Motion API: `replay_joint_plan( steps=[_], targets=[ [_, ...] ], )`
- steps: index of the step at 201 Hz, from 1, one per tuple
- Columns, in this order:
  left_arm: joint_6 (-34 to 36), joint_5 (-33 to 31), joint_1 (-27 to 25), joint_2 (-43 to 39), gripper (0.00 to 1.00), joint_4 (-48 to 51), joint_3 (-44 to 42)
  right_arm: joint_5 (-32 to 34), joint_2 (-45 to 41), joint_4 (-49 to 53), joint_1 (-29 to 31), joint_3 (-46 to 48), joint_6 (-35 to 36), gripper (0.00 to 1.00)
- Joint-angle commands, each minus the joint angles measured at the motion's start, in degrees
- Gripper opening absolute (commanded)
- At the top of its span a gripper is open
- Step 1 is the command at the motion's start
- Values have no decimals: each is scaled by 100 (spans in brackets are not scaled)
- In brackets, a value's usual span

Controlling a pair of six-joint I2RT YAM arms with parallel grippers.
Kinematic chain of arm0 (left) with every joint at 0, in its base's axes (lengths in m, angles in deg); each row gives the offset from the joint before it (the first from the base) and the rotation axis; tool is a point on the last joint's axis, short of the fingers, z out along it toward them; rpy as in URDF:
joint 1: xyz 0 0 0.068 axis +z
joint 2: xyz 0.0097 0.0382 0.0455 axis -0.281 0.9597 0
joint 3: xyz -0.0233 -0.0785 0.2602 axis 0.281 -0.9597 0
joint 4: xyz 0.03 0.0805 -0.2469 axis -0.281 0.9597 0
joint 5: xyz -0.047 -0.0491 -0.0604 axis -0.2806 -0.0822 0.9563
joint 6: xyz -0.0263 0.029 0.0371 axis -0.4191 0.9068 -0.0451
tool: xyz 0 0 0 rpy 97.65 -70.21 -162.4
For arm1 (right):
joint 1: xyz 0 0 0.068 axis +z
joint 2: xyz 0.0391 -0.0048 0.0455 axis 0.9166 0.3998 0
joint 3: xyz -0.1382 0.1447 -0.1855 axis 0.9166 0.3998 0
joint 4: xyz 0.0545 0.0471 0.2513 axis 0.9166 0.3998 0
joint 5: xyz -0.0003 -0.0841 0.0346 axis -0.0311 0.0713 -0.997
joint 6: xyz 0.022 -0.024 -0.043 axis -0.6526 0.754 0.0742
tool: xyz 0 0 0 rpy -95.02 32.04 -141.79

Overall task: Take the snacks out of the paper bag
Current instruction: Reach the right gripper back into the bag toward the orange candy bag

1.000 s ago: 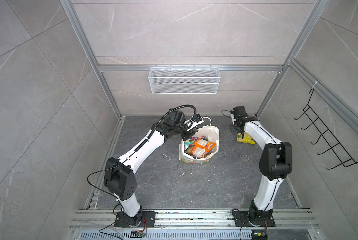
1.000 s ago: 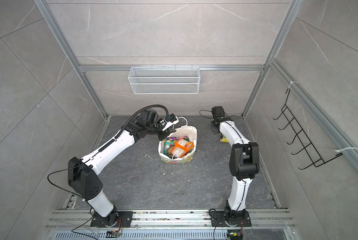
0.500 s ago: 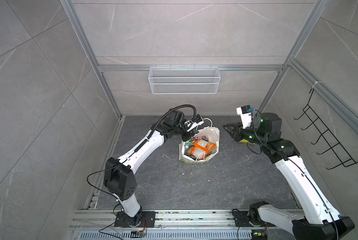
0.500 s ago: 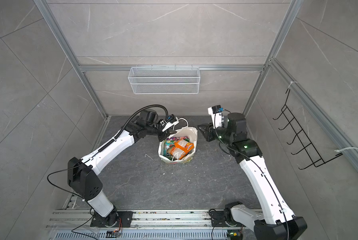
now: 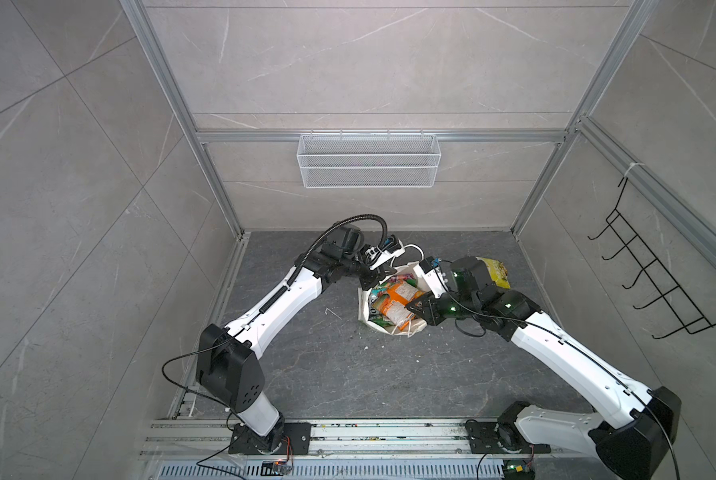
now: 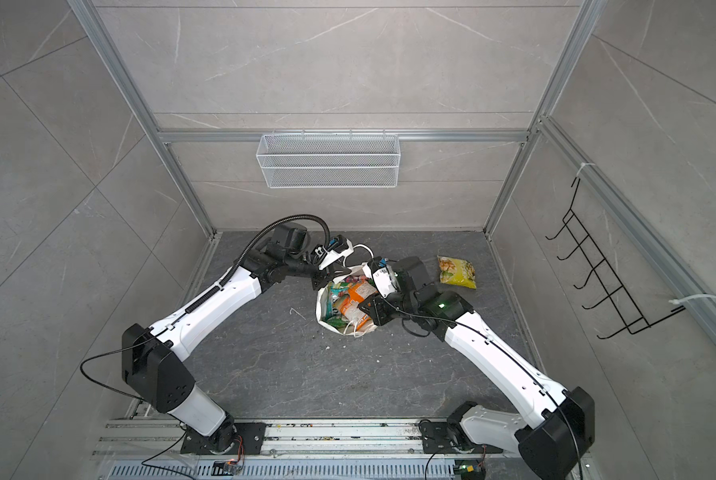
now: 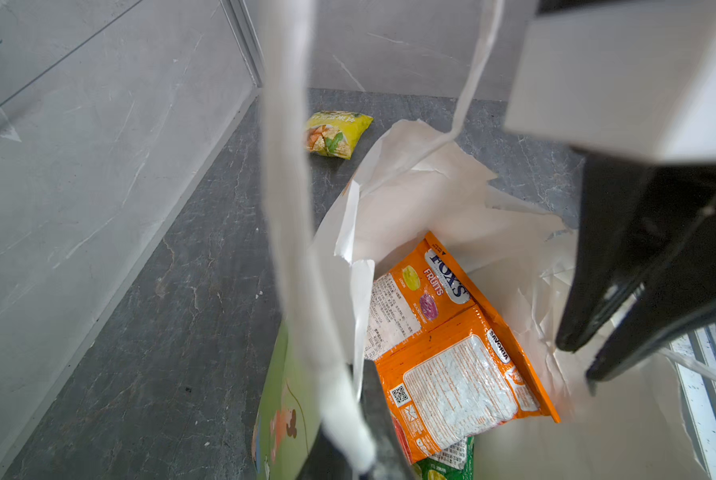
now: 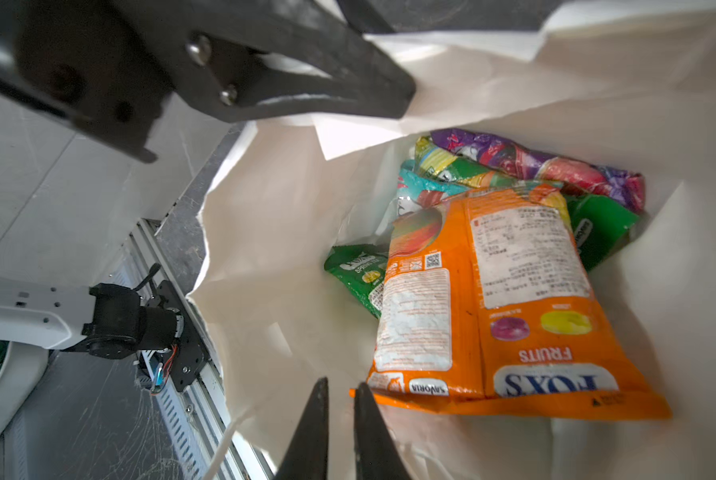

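- The floor (image 6: 289, 374) was dark grey, stone-look and matt, veined with pale lines and dotted with pale crumbs.
- The wire mesh basket (image 5: 368, 160), a long, shallow white box, hung on the back wall at 12 o'clock.
- The paper bag (image 5: 364, 309) sat near the middle of the floor in both top views, its mouth gaping towards the cameras. Its white paper was creased and ragged at the rim, and a pale green print showed on the outer side.
- The left gripper (image 5: 368, 279) was pinched tight on the bag's rim at about 10 o'clock. A white cord handle (image 7: 293, 208) ran down into the pinch.
- The right gripper (image 8: 341, 386) reached into the bag's mouth from 3 o'clock. Its black tapered fingers stood nearly together with only a thin slit between them and nothing in it. The tips were just beside a corner of the orange pouch; I could not tell whether they touched it.
- The orange pouch (image 8: 493, 299) was flat, glossy, crinkled plastic marked "FOX'S FRUITS". It lay printed-label side up on top of the pile inside the bag.
- The yellow pouch (image 6: 456, 272), glossy and slightly puffed, lay alone on the floor at 2 o'clock from the bag, apart from it.
- Under the orange one lay green pouches (image 8: 358, 270), a teal pouch (image 8: 420, 189) and a twisted purple pouch (image 8: 535, 160), all inside the bag.
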Motion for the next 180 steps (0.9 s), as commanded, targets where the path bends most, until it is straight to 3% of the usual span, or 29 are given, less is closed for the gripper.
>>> replay_joint_plan(
  steps=[1,45,105,151,180],
  targets=[
    [-16,357,-44,-345,0,-204,-75,736,176,-42,275,-96,-178,16],
    [-152,265,-43,-431,0,-338,-259,1832,337,562,789,-20,-222,19],
    [-291,375,-86,-359,0,-522,-220,3246,539,1164,795,-336,-1652,34],
    [-370,379,-207,-440,0,-585,-236,3639,819,1655,791,-732,-2125,41],
    [-369,286,-298,-497,0,-609,-305,3859,917,2003,791,-1051,-2474,51]
  ],
)
